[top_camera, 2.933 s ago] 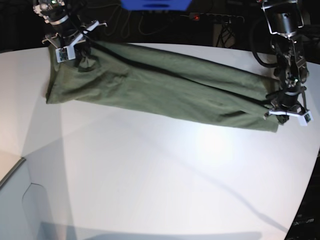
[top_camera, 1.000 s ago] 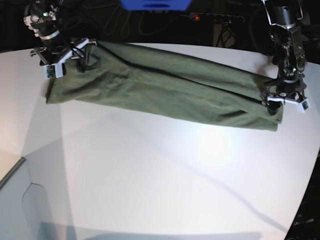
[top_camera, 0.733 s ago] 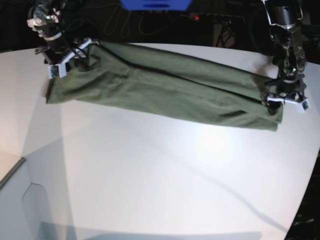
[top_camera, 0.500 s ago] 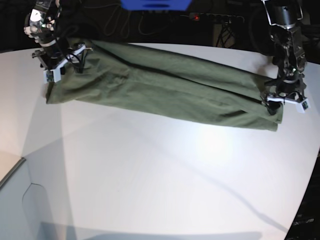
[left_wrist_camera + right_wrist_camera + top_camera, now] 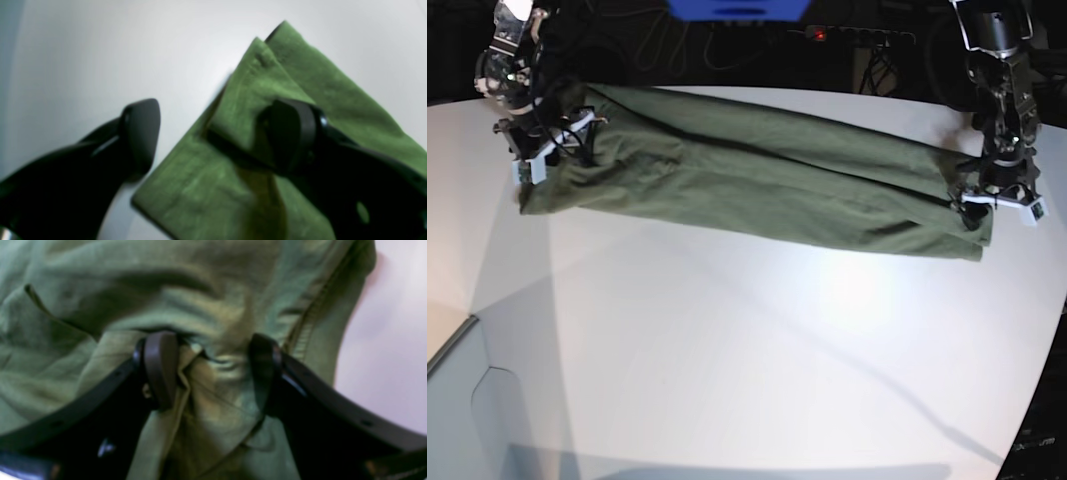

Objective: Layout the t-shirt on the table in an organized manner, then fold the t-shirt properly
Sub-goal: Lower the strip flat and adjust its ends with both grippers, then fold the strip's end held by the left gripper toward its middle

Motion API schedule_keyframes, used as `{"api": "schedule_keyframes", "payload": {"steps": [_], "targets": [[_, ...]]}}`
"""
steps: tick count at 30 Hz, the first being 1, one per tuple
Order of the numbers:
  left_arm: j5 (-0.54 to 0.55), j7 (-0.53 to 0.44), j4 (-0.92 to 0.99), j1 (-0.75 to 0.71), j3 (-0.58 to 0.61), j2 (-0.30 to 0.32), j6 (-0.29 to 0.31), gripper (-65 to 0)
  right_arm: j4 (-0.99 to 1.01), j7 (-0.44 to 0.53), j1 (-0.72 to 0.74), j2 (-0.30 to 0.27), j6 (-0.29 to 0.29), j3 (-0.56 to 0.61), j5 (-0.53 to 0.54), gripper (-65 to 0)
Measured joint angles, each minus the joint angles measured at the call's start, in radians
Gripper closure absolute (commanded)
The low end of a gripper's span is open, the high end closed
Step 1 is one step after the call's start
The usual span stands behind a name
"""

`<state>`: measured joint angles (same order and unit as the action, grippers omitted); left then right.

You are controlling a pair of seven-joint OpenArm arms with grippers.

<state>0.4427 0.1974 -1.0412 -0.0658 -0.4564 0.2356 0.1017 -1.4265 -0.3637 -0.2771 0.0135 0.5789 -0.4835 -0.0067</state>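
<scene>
The olive t-shirt (image 5: 747, 185) lies stretched in a long folded band across the far half of the white surface (image 5: 727, 360), one robot claw at each end. The right claw (image 5: 552, 145) has slid from above the shirt's far corner toward its outer end over the last few seconds, and that end of the cloth now sits a little flatter; its jaws are spread wide with bunched fabric between them (image 5: 213, 373), not pinched. The left claw (image 5: 997, 200) has barely moved and is likewise released, one finger over the shirt's corner (image 5: 287, 133) and the other over bare surface. The lengthwise fold looks set, with a crosswise fold likely next. Nearer than the shirt lies plenty of open room; the far edge runs close behind it.
</scene>
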Motion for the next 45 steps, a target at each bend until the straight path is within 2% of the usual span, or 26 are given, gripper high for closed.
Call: {"api": "schedule_keyframes", "payload": {"steps": [3,5,12,14,17,21,26,30,36,38,45], "targets": [[0.0,-0.004,0.0,-0.001,0.001,-0.002,0.0,-49.4,0.004,-0.003,0.008,-0.01,0.0,0.003,0.002,-34.4],[0.0,-0.005,0.0,-0.003,0.002,-0.003,0.0,-46.5,0.007,-0.008,0.016,-0.012,0.0,0.003,0.003,-34.4],[0.003,-0.014,0.0,-0.023,0.002,-0.003,0.0,-19.8,0.011,-0.019,0.035,-0.014,0.0,0.003,-0.002,-34.4],[0.004,-0.01,-0.002,-0.023,0.002,-0.003,0.0,-15.1,0.016,-0.026,0.047,-0.021,0.0,0.004,-0.006,-34.4],[0.004,-0.001,-0.003,-0.023,0.002,-0.004,0.005,-11.3,0.035,-0.025,0.064,-0.034,0.0,0.004,-0.003,-34.4],[0.01,0.017,-0.023,-0.023,0.002,-0.006,0.005,0.0,0.08,-0.014,0.097,-0.06,0.0,0.004,0.004,-34.4],[0.008,0.03,-0.171,-0.056,0.0,-0.022,-0.003,-0.1,0.092,-0.013,0.11,-0.069,0.0,0.005,0.003,-34.4],[0.007,0.032,-0.372,-0.121,0.0,-0.061,-0.005,-0.1,0.092,-0.013,0.11,-0.069,0.0,0.005,0.003,-34.4],[-0.005,0.026,-0.591,-0.196,0.012,-0.201,-0.004,-0.1,0.092,-0.01,0.11,-0.074,0.0,0.043,-0.005,-34.4],[-0.008,0.018,-0.623,-0.217,0.071,-0.228,-0.018,-0.1,0.091,-0.01,0.11,-0.074,0.0,0.05,-0.005,-34.4],[-0.007,0.018,-0.592,-0.221,0.422,-0.221,-0.005,-0.1,0.092,-0.009,0.11,-0.074,0.0,0.05,-0.005,-34.4]]}}
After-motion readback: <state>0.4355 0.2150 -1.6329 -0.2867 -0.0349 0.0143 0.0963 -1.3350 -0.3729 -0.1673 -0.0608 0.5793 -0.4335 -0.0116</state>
